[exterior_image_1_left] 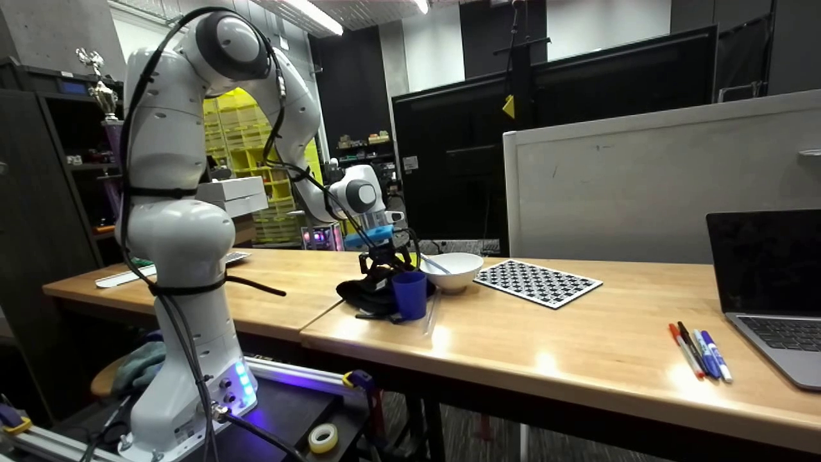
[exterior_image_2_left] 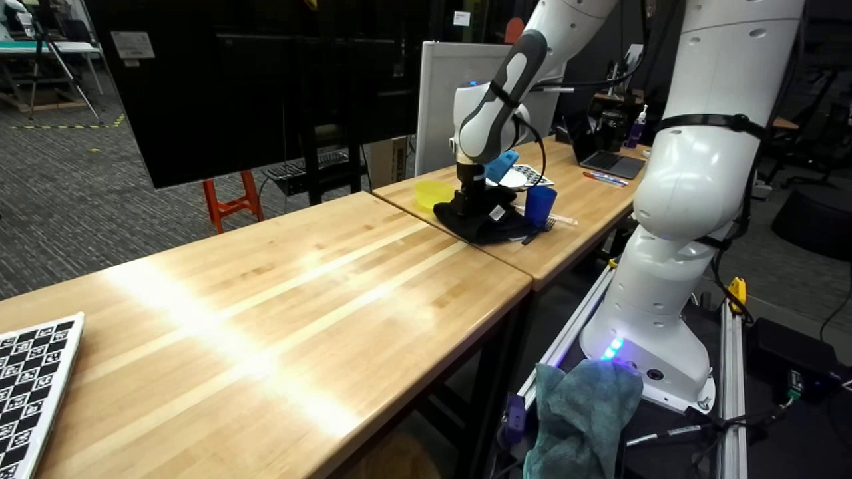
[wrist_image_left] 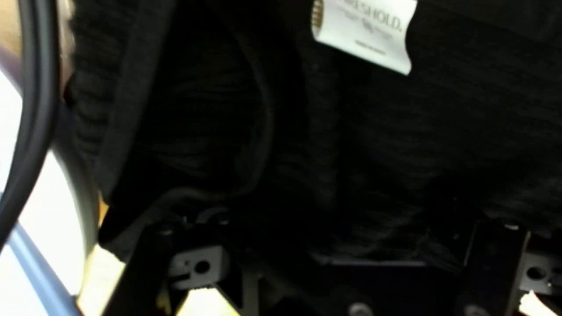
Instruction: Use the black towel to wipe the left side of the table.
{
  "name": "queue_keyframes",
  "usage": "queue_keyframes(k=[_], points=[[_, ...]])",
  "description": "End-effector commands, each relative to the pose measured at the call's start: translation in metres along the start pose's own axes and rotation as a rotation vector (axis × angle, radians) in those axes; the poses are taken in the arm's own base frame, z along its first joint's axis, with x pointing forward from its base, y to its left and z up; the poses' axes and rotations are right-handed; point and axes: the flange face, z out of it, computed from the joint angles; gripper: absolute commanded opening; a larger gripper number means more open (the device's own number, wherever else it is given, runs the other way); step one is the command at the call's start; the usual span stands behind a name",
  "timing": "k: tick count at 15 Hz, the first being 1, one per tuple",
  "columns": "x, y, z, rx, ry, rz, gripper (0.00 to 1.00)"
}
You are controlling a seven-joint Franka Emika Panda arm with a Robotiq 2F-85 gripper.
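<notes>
On the light-brown wooden table (exterior_image_1_left: 526, 333), beside a blue plastic cup (exterior_image_1_left: 410, 295), we locate the crumpled black fabric towel (exterior_image_2_left: 489, 230) with a white label (wrist_image_left: 369, 37), directly under the black two-finger gripper (wrist_image_left: 333, 230). We find the fingers (wrist_image_left: 494, 259) spread apart, towel fabric showing between them; whether the tips touch it, we cannot tell. Near the towel we note a translucent yellow bowl (exterior_image_2_left: 432, 193) and a glossy white bowl (exterior_image_1_left: 463, 273).

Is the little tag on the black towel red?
No, the wrist view plainly shows that the tag on the black towel is white.
</notes>
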Motion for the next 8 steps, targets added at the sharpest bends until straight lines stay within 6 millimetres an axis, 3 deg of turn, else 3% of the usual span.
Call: queue_keyframes(k=[1, 5, 8], points=[[0.003, 0.0, 0.017, 0.01, 0.017, -0.028, 0.7], [0.006, -0.001, 0.01, 0.015, 0.026, -0.032, 0.49], [0.009, 0.0, 0.002, 0.008, 0.035, -0.032, 0.27]])
